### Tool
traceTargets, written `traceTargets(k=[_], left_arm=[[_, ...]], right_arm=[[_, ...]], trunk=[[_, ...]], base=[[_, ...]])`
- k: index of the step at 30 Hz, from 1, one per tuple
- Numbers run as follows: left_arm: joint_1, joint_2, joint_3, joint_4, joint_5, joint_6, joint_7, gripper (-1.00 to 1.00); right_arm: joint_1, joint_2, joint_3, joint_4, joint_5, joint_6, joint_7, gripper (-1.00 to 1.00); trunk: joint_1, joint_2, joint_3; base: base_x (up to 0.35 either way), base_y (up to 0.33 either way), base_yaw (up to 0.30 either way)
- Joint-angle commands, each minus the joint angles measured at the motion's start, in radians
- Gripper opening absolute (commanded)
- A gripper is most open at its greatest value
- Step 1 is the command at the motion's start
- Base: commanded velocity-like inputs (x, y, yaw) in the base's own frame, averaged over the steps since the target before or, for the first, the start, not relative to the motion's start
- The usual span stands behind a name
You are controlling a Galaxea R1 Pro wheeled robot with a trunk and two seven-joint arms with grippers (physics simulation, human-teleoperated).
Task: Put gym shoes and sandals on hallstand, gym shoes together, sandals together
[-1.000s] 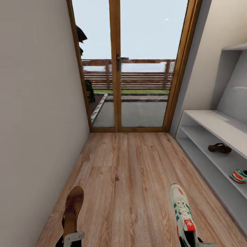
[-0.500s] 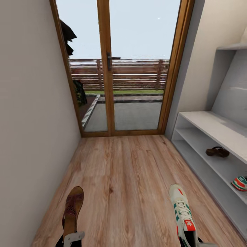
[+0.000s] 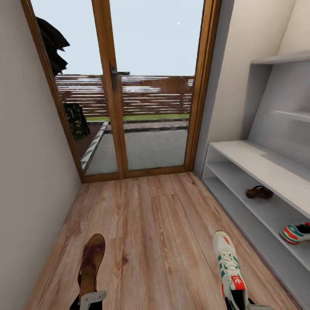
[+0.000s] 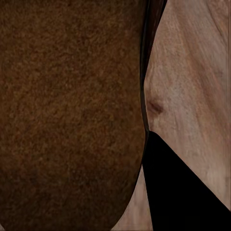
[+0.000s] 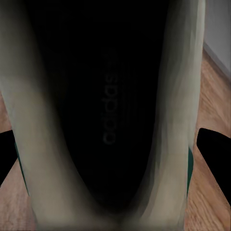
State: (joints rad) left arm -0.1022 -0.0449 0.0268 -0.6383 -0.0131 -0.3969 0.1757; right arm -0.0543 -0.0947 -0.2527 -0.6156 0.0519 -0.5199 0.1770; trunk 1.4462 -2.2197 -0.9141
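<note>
Wood-plank corridor floor runs to a glass door. Left tool grips a brown sandal; right tool grips a white gym shoe. On the hallstand, another sandal and sneaker sit on a shelf.

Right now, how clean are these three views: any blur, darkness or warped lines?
Head view: evenly lit and fairly sharp, but wide-angle, so the door frame and walls lean outward. Left wrist view: the brown sandal sits so close that it reads as soft grainy texture. Right wrist view: the sneaker is blurred, its inside nearly black, the insole lettering faint.
</note>
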Motion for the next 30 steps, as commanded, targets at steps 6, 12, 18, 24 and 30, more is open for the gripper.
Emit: traceTargets(k=[6, 12, 18, 24, 30], left_arm=[[0.0, -0.001, 0.002, 0.0, -0.005, -0.002, 0.002, -1.0], [0.0, -0.001, 0.002, 0.0, -0.005, -0.002, 0.002, -1.0], [0.0, -0.001, 0.002, 0.0, -0.005, -0.002, 0.002, -1.0], [-0.001, -0.001, 0.002, 0.0, -0.005, -0.002, 0.002, -1.0], [-0.001, -0.001, 0.002, 0.0, -0.005, -0.002, 0.002, -1.0]], right_arm=[[-0.001, 0.001, -0.006, 0.0, 0.005, -0.003, 0.006, -1.0], [-0.001, 0.001, -0.006, 0.0, 0.005, -0.003, 0.007, -1.0], [-0.001, 0.001, -0.006, 0.001, 0.005, -0.003, 0.007, -1.0], [-0.001, 0.001, -0.005, 0.001, 0.005, -0.003, 0.007, -1.0], [-0.001, 0.001, -0.005, 0.001, 0.005, -0.003, 0.007, -1.0]], trunk=[[0.0, 0.0, -0.001], [0.0, 0.0, 0.0], [0.0, 0.0, 0.0], [0.0, 0.0, 0.0], [0.0, 0.0, 0.0]], base=[[0.34, 0.0, -0.025], [0.34, 0.007, -0.004], [0.34, 0.069, -0.001], [0.34, 0.095, 0.0], [0.34, 0.101, 0.0]])
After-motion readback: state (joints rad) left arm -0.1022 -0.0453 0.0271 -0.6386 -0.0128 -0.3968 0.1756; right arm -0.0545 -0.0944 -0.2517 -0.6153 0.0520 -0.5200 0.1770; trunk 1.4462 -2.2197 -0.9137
